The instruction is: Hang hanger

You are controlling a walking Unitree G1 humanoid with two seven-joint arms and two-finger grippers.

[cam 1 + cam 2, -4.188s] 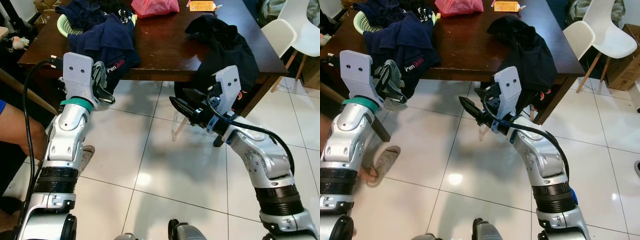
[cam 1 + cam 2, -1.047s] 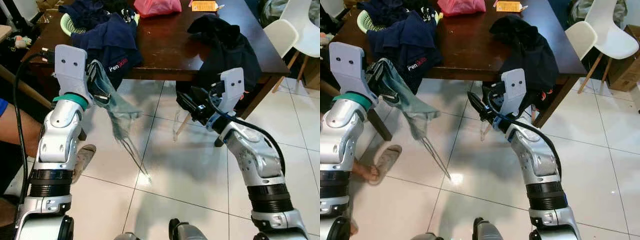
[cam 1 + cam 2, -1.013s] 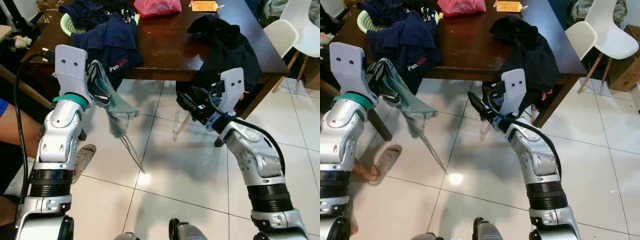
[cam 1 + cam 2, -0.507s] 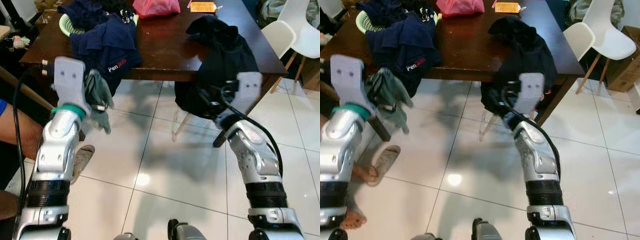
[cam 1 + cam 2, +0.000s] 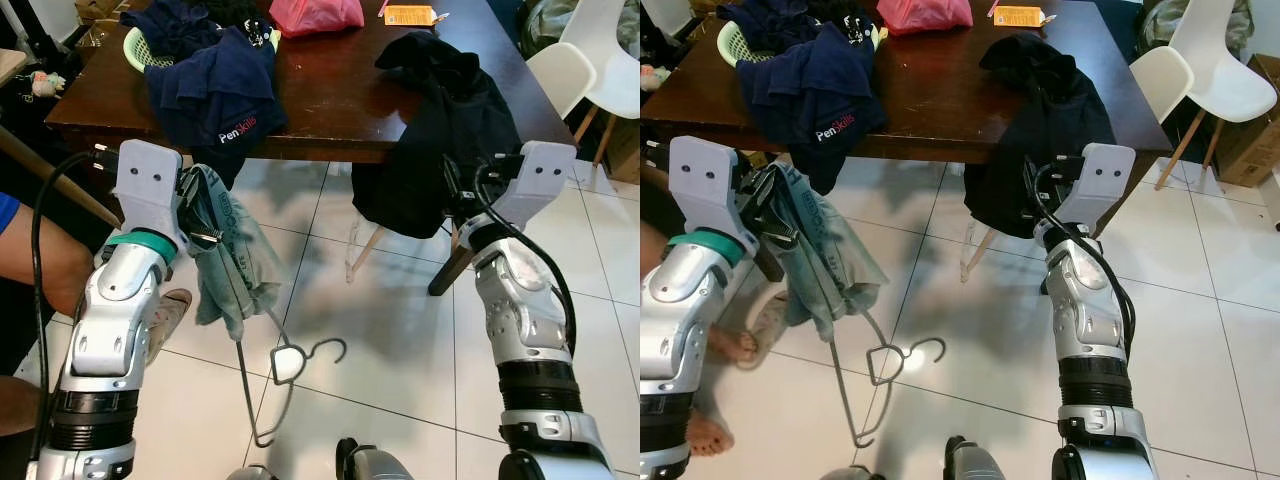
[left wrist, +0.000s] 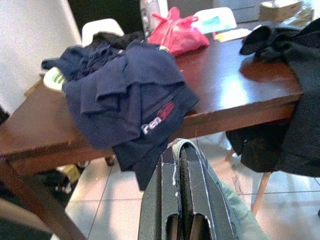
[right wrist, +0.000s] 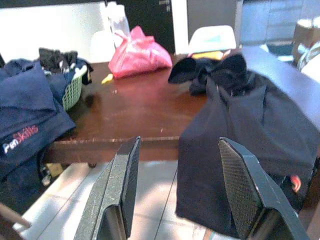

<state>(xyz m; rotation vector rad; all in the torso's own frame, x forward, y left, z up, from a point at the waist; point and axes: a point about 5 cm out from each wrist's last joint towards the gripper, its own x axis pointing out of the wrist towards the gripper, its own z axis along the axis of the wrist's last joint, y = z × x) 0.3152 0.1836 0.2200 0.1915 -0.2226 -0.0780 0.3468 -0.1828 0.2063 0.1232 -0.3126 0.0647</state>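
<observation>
My left gripper [image 5: 203,222] clenches a grey-green garment [image 5: 228,268] on a wire hanger [image 5: 280,375]; my right gripper [image 7: 177,187] is released; upper left, a green basket [image 5: 135,50] holds dark clothes

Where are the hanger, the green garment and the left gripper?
hanger [image 5: 262,400], left eye view, wire side.
green garment [image 5: 232,270], left eye view, hanging cloth.
left gripper [image 6: 184,186], left wrist view, between shut fingertips.

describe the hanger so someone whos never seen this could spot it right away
Start at the dark wooden table piled with clothes, then look down to the white tiled floor in front of it. The left gripper is shut on a pale green garment, and the thin wire hanger dangles below it. Its open curled hook is the only bare metal among all the cloth.
</observation>
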